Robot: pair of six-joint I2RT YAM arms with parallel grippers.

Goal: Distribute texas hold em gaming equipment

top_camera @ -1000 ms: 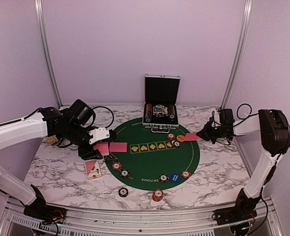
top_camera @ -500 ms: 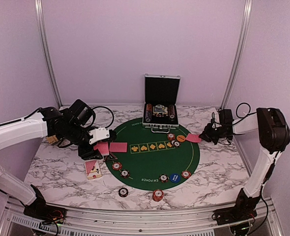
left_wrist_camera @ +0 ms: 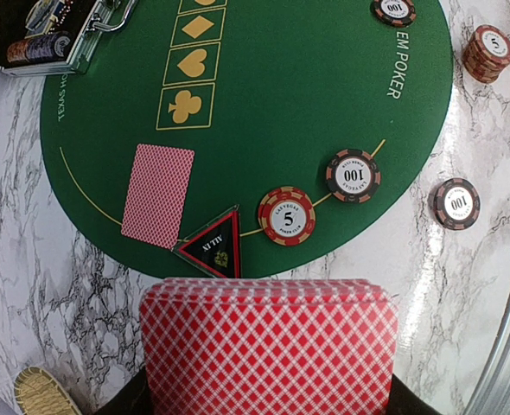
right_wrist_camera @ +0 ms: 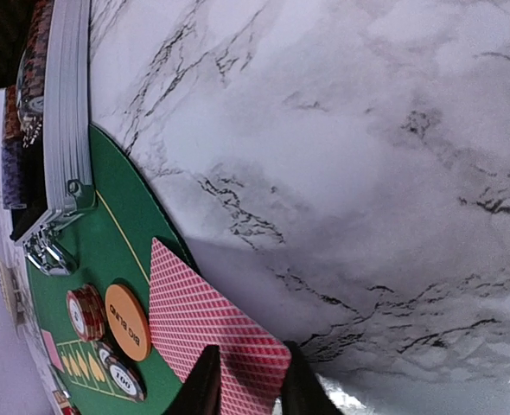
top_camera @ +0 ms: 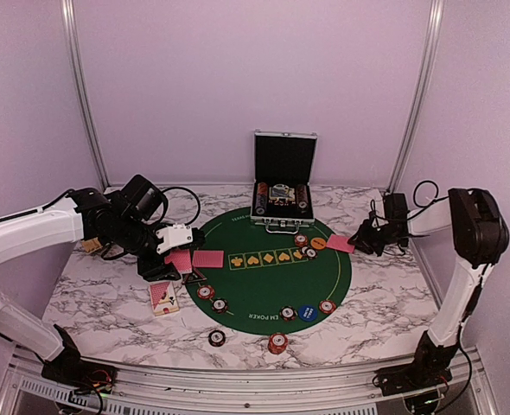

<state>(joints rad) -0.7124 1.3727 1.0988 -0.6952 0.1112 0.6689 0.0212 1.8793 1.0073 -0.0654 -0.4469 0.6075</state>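
The metal case (right_wrist_camera: 62, 104) was cut off by the edge of the right wrist view, and its contents could not be made out. The fingers of the left gripper (top_camera: 170, 258) were hidden behind the deck of red-backed cards (left_wrist_camera: 268, 346), which filled the bottom of the left wrist view. The woven basket (left_wrist_camera: 41, 394) was shown only as a corner. The tips of the right gripper (right_wrist_camera: 248, 387) were in view at the bottom of the frame.

The deck was clamped in the left gripper, above the marble table (left_wrist_camera: 30, 285), just beside the green mat (left_wrist_camera: 307, 95) and near the triangular token (left_wrist_camera: 213, 246). The right gripper's jaws were seen slightly apart over a single card (right_wrist_camera: 205, 324), which lay across the mat's right rim beside the orange disc (right_wrist_camera: 127, 322). Contact with the card could not be judged.

Compared with a second earlier, the right arm's elbow was drawn inward a little, the card had hardly shifted, and the left arm was unchanged.
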